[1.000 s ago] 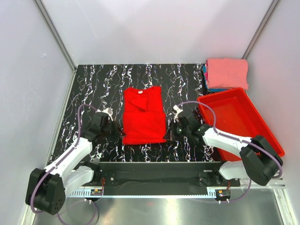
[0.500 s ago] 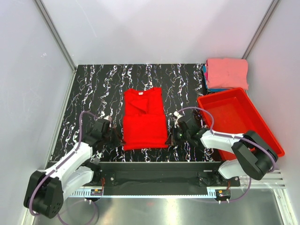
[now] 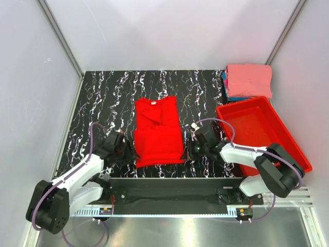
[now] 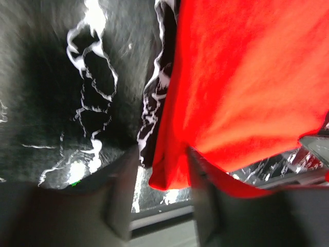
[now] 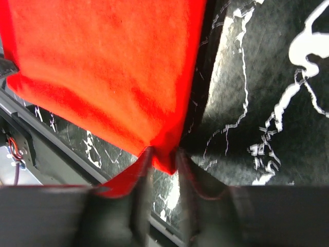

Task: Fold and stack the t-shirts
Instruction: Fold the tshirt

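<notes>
A bright red t-shirt (image 3: 158, 135) lies folded lengthwise in the middle of the black marbled table, collar at the far end. My left gripper (image 3: 126, 152) is at its near left corner. In the left wrist view its jaws (image 4: 159, 172) stand wide apart, and the shirt's corner (image 4: 169, 170) hangs loose between them against the right finger. My right gripper (image 3: 189, 149) is at the near right corner. Its jaws (image 5: 162, 159) are slightly parted, with the tip of the cloth (image 5: 167, 152) between them. A folded salmon-pink t-shirt (image 3: 249, 80) tops a stack at the far right, with blue cloth (image 3: 225, 82) beneath it.
A rigid red plastic bin (image 3: 257, 128) stands at the right, just beyond my right arm and in front of the folded stack. The table's near edge and a metal rail (image 3: 175, 181) run right below both grippers. White walls enclose the table.
Both grippers have drawn the shirt's near edge toward the front of the table. Their jaws, shut on the two corners before, have now parted.
</notes>
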Controlling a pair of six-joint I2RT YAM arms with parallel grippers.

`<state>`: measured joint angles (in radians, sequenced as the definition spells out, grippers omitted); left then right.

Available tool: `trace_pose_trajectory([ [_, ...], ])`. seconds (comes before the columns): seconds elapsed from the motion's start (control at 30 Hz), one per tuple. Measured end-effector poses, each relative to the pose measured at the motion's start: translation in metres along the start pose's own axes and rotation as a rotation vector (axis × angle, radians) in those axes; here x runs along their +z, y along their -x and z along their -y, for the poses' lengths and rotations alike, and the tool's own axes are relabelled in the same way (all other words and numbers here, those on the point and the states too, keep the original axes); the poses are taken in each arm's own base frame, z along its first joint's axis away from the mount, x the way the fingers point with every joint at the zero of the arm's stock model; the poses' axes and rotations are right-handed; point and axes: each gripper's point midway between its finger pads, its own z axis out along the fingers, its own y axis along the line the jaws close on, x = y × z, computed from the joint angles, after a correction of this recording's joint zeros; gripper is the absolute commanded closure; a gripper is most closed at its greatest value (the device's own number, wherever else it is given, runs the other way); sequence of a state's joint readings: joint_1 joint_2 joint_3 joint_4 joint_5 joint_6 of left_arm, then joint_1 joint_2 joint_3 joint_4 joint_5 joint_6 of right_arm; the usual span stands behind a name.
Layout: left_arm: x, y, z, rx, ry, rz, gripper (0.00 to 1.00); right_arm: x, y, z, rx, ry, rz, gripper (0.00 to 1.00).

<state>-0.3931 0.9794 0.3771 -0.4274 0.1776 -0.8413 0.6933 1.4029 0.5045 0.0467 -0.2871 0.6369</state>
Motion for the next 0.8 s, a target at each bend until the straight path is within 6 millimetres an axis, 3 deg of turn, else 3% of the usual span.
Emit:
trace_pose_trajectory([
  [0.03, -0.001, 0.002, 0.001, 0.008, 0.007, 0.01, 0.41, -0.001, -0.001, 0.0, 0.003, -0.001, -0.002, 0.6],
  [0.2, -0.004, -0.001, -0.001, 0.036, 0.029, 0.016, 0.41, -0.009, -0.004, -0.001, 0.021, -0.01, -0.012, 0.53],
  [0.4, -0.003, -0.006, 0.0, 0.033, 0.014, 0.004, 0.46, -0.007, -0.009, 0.0, 0.043, -0.013, -0.042, 0.56],
  [0.53, 0.001, -0.008, 0.006, 0.018, -0.036, 0.002, 0.53, -0.001, -0.01, -0.004, 0.061, 0.009, -0.058, 0.62],
  [0.73, 0.005, -0.01, 0.005, 0.005, -0.036, -0.006, 0.75, 0.001, -0.011, -0.003, 0.073, 0.012, -0.058, 0.74],
  [0.8, 0.006, -0.011, 0.003, 0.003, -0.031, -0.008, 0.87, 0.001, -0.012, -0.002, 0.077, 0.01, -0.059, 0.93],
])
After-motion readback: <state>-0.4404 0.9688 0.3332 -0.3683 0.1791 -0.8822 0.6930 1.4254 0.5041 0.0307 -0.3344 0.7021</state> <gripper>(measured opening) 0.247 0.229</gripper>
